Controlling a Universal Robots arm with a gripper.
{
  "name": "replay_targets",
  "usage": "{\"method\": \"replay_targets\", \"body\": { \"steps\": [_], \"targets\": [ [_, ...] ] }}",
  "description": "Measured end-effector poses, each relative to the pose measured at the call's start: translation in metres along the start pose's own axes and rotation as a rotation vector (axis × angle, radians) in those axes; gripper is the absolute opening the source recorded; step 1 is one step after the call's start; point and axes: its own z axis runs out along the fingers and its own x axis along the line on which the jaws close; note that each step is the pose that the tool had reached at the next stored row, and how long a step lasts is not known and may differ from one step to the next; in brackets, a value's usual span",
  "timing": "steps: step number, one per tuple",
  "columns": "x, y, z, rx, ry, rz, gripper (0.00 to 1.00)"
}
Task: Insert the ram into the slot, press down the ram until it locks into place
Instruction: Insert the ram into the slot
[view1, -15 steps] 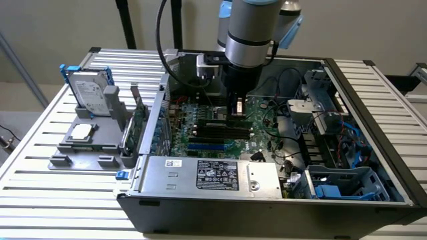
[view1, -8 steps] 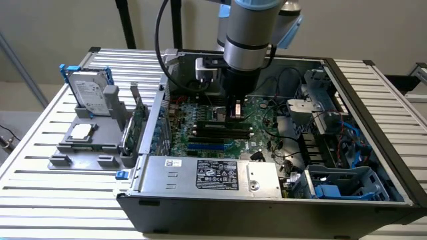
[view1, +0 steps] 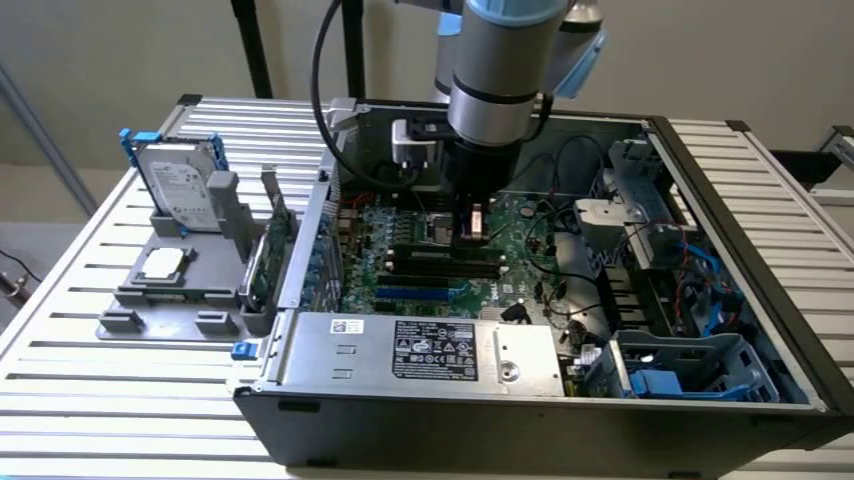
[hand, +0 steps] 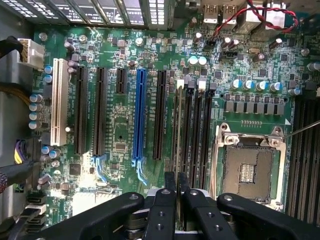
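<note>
My gripper (hand: 176, 184) is shut on the ram (hand: 178, 130), which the wrist view shows edge-on as a thin strip running away from the fingertips (hand: 169, 182). The ram lines up with the outermost of several parallel black memory slots (hand: 192, 130), on the side toward the blue slot (hand: 140, 115). I cannot tell how deep the ram sits in that slot. In the exterior view the gripper (view1: 470, 228) reaches down inside the open computer case, just above the memory slots (view1: 441, 262) on the green motherboard (view1: 400, 285).
The square silver processor socket (hand: 248, 170) lies beside the memory slots, with more black strips (hand: 305, 150) beyond it. Cables (view1: 567, 215) and a drive cage (view1: 641, 215) crowd the case's right in the exterior view. Outside it stand a hard drive (view1: 180, 185) and a grey fixture (view1: 174, 290).
</note>
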Motion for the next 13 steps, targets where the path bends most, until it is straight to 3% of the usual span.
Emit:
{"method": "replay_targets", "body": {
  "steps": [13],
  "targets": [
    [0.0000,-0.0009,0.0053,0.0000,-0.0001,0.000,0.13]
  ]
}}
